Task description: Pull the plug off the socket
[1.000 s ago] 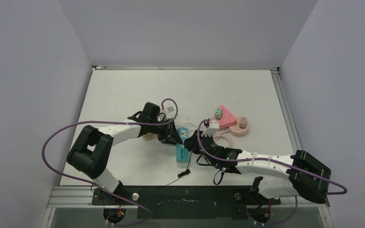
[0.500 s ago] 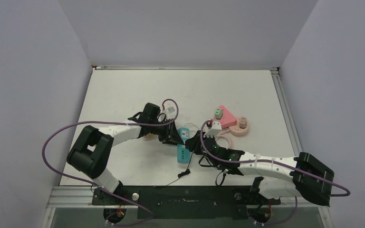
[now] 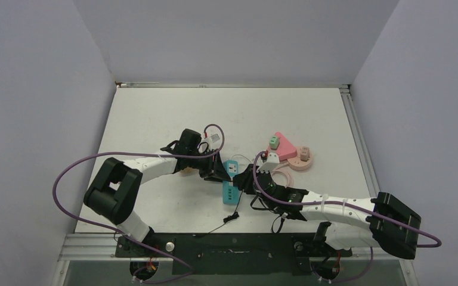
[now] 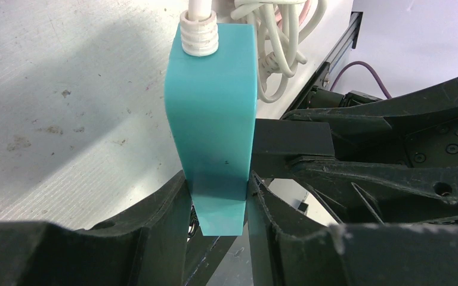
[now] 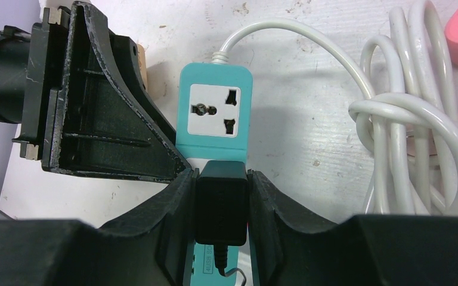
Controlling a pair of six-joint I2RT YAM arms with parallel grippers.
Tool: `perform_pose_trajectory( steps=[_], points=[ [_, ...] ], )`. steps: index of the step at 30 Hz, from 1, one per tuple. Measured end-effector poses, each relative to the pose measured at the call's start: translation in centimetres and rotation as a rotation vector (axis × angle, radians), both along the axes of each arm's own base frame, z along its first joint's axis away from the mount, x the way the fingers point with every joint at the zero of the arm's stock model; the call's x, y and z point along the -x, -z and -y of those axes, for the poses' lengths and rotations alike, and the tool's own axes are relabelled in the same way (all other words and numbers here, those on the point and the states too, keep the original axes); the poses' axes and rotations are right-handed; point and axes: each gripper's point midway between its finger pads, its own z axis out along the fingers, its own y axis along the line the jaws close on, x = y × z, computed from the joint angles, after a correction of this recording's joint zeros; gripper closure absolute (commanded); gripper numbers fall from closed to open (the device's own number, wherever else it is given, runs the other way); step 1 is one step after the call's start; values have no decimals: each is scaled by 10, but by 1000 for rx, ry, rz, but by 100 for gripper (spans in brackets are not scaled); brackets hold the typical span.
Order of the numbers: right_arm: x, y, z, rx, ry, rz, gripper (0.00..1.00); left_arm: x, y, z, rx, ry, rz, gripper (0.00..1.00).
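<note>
— White table [image 3: 155, 113], grey walls on three sides. Item one?

— Socket strip [image 5: 216, 113], teal, held tilted in the air near the middle of the table. One outlet on its face is bare. Its white cord leaves the far end.

— Item two?

— Plug [image 5: 221, 202], a black block, seated in the strip next to the bare outlet, on the side away from the cord exit. Not yet out, as far as I can judge.

— Grippers?

— Left gripper [image 4: 217, 185]: fingers clamped on the strip's front and back faces, coming in from the strip's left. Right gripper [image 5: 220, 174]: fingers closed on the plug's two flanks, coming in from the strip's right.

— Handling note for the pull?

— Judgement only: draw the plug straight out along its pins, square to the strip's face. The left grip should stay rigid so the strip neither lifts nor twists. A sideways pull would likely bind the pins or slip the fingers off the smooth flanks.

— Other entries?

— Coiled white cord [image 5: 411, 125], knotted in loops, just beside the strip on its right. Pink pieces [image 3: 283, 146] lie beyond the coil, apart from the strip. Thin black wire [image 3: 229, 219] trails from the strip towards the arm bases.

— Obstructions?

— Above the plug, nothing shows. The two grippers sit close together at the strip, so clearance between them looks tight. The coil may drag if the strip shifts.
</note>
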Motion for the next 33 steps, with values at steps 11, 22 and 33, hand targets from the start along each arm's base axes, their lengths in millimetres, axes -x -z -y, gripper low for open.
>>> perform_pose_trajectory(
  steps=[11, 22, 33],
  points=[
    [7, -4, -5, 108, 44, 37, 95, 2, -1, 0, 4, 11, -3, 100],
    [9, -5, -6, 176, 88, 62, 95, 4, 0, -1, 2, 18, -6, 100],
    [4, -2, -1, 118, 78, 32, 95, 3, 1, -1, -6, 12, -2, 100]
  ],
)
